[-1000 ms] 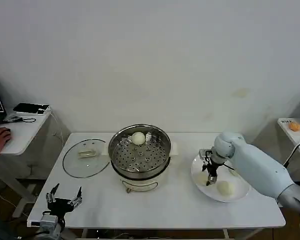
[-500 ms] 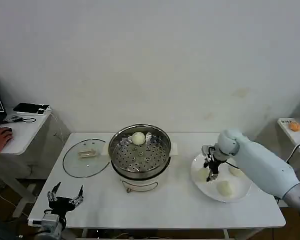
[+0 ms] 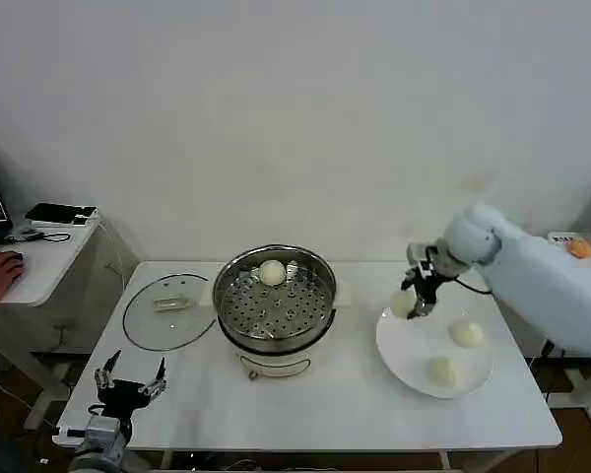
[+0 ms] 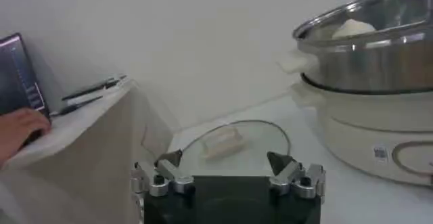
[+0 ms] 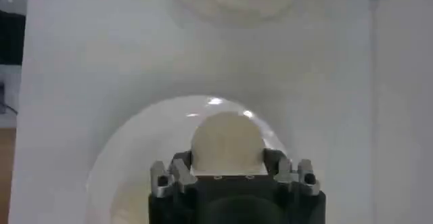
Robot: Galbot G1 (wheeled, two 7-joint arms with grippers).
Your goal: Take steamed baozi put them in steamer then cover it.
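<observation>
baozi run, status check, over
Right gripper shut on a baozi, lifted over the plate's far edge. Left gripper open, parked at table front. One baozi in steamer, two on plate. Path looks clear.

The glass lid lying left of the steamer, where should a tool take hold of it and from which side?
Grip the pale knob at the centre of the glass lid from straight above: the lid lies flat on the table, so only the knob stands up to be pinched.
</observation>
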